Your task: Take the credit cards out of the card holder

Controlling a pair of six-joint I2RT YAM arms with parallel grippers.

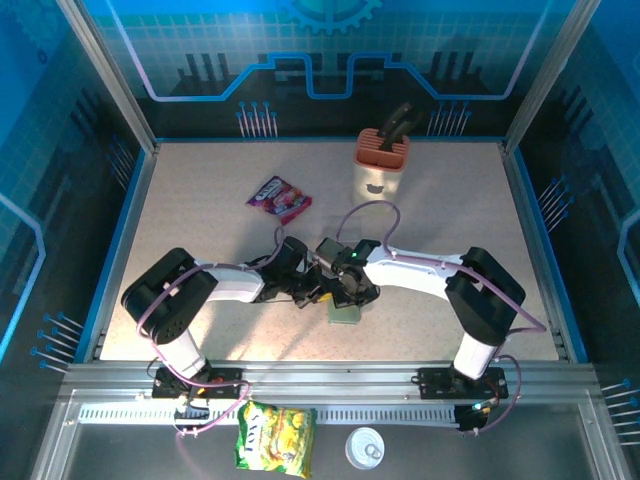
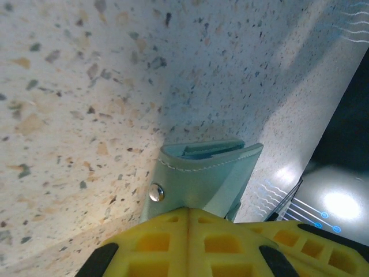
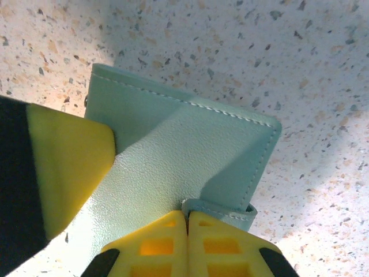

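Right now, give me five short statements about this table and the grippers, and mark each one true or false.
1. The left gripper and the right gripper are both at the card holder. True.
2. The card holder lies spread flat with both pocket panels facing up. False: it is folded, with its stitched outer face showing.
3. The knife block stands at the far side of the table. True.
4. The snack packet lies touching the card holder. False: it lies apart from it, farther back and to the left.
5. The right gripper stands wide open. False: its fingers are together.
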